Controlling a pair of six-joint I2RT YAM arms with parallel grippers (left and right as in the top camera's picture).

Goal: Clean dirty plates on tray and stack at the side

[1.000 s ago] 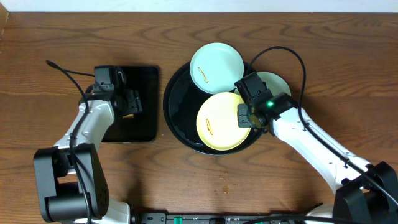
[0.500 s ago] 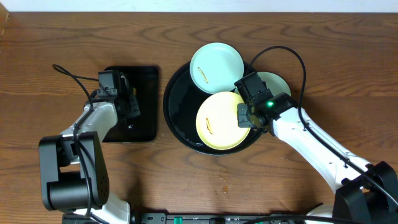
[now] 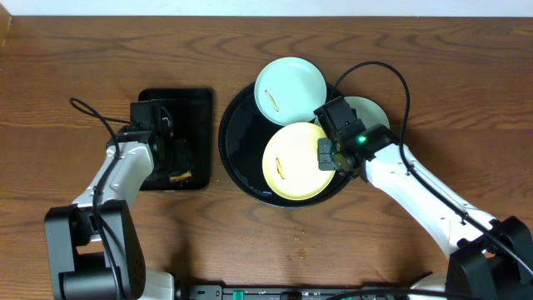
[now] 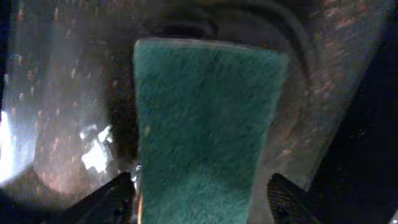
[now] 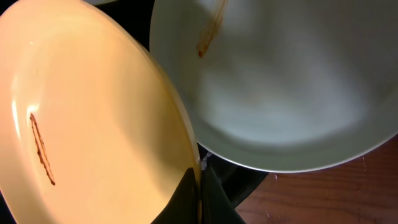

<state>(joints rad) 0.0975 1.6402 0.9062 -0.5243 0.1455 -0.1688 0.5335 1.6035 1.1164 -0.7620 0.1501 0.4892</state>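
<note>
As right hand [image 5: 199, 186] grips yellow plate [image 5: 93, 124], blue plate [image 5: 292, 87] adjoins.

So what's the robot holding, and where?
The right gripper pinches the yellow plate by its rim. The left gripper is open astride a green sponge.

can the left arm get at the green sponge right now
Probably yes: the left gripper is open right over the sponge on the rectangular tray, fingers either side, nothing in between.
</note>
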